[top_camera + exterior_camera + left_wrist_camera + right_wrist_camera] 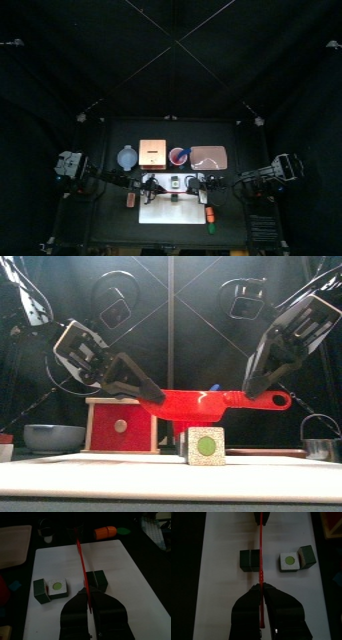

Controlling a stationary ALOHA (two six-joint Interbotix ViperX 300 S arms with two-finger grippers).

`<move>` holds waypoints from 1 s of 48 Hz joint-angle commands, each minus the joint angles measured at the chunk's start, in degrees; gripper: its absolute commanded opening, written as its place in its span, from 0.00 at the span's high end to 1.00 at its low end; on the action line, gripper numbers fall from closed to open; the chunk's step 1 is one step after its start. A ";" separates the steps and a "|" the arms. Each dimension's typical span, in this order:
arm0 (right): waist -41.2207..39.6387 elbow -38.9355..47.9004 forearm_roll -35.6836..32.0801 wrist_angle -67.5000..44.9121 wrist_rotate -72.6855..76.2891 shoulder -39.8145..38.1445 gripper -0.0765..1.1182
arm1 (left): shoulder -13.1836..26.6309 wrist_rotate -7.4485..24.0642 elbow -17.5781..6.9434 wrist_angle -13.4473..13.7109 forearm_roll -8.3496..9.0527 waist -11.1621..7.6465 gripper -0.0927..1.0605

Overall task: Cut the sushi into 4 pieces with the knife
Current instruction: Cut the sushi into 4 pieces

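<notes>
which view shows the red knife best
Front view: the red knife shows side-on, whole blade and handle, held by the left gripper and right gripper above a sushi piece. Both wrist views show it edge-on as a thin red line. Top view: too small to tell.

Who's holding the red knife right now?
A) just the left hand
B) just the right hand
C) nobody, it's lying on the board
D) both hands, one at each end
D: the red knife hangs level in the air, with the left hand shut on one end and the right hand shut on the other.
</notes>
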 commanded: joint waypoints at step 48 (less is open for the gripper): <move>1.14 -1.14 2.64 -0.88 0.00 4.75 0.88 | 5.10 -0.44 -1.76 -0.53 -0.88 -2.99 0.65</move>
